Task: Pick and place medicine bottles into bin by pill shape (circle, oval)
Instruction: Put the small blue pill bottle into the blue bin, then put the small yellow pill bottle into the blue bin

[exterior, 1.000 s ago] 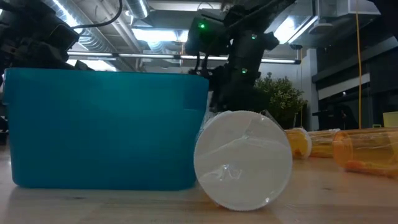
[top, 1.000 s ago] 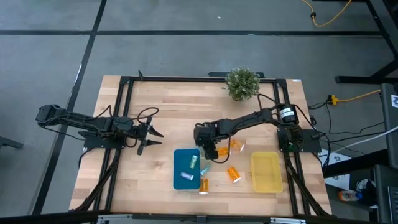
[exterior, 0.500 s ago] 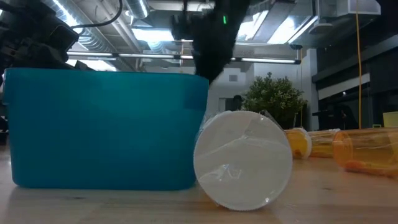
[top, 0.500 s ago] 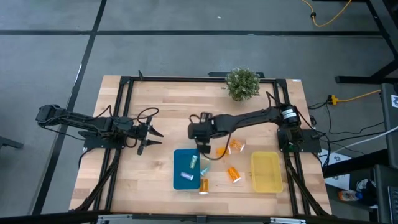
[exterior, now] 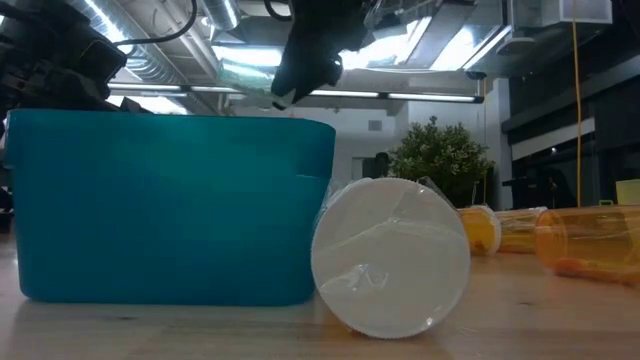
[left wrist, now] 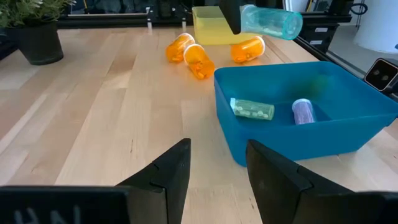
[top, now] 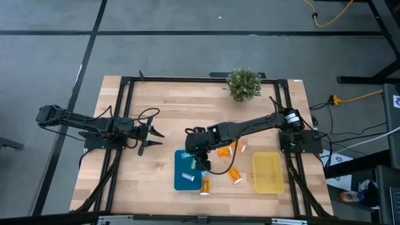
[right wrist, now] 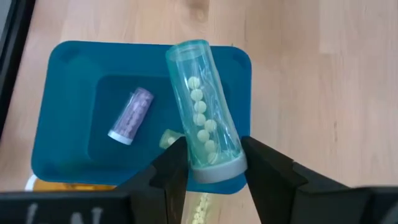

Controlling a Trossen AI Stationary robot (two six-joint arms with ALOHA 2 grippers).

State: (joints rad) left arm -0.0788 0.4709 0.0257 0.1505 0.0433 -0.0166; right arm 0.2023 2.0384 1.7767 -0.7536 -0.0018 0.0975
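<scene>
My right gripper (right wrist: 211,152) is shut on a teal bottle (right wrist: 202,106) with round pale pills, above the blue bin (right wrist: 68,124); both also show in the high view, gripper (top: 199,153) and bin (top: 185,172). In the bin lie a purple bottle (right wrist: 132,115) and a pale green bottle (left wrist: 252,109). Several orange bottles (top: 223,150) (top: 235,175) lie on their sides between the blue bin and the yellow bin (top: 267,172). My left gripper (left wrist: 217,168) is open and empty over bare table, left of the blue bin. My right gripper pinches the teal bottle near its cap end (right wrist: 214,163) between its two fingers (right wrist: 264,165). The fingers come from above and lie across the bottle. The bottle is lifted clear and lies nearly level (left wrist: 267,22) above the blue bin.
A potted plant (top: 244,83) stands at the table's far edge. One more bottle with a white cap (exterior: 390,255) lies against the blue bin's near right corner. Black frame rails (top: 119,119) run along both sides of the table.
My right gripper has risen from the table just right of the blue bin, gone toward the table's left, then toward the near edge, and now stands over the blue bin.
</scene>
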